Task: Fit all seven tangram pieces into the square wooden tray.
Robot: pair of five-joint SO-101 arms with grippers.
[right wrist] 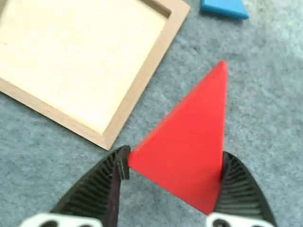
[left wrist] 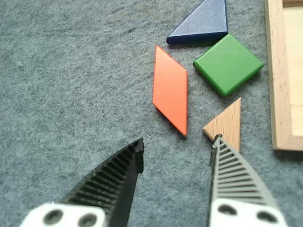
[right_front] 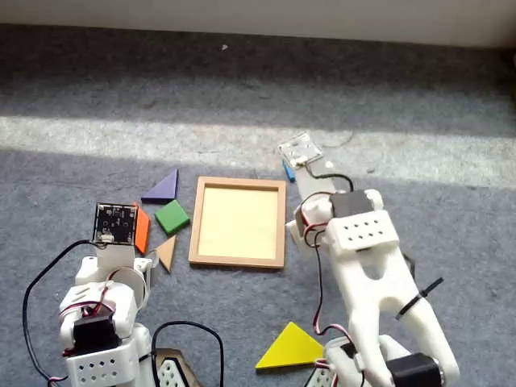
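The square wooden tray (right_front: 239, 260) lies mid-carpet, its floor bare wood. Left of it lie a dark blue triangle (right_front: 164, 187), a green square (right_front: 172, 216), an orange parallelogram (right_front: 142, 228) and a small wood-coloured triangle (right_front: 167, 252). My left gripper (left wrist: 177, 144) hangs open just short of the orange parallelogram (left wrist: 170, 89), one fingertip over the wood-coloured triangle (left wrist: 226, 125). My right gripper (right wrist: 174, 161) is shut on a red triangle (right wrist: 189, 146) beside the tray's rim (right wrist: 142, 80). A blue piece (right wrist: 223, 8) lies beyond. A yellow triangle (right_front: 290, 347) rests near the right arm's base.
Grey carpet covers the whole floor, with a sunlit band across the back. Black cables (right_front: 189, 330) loop near the left arm's base. The right arm's body (right_front: 363, 242) hangs over the carpet just right of the tray.
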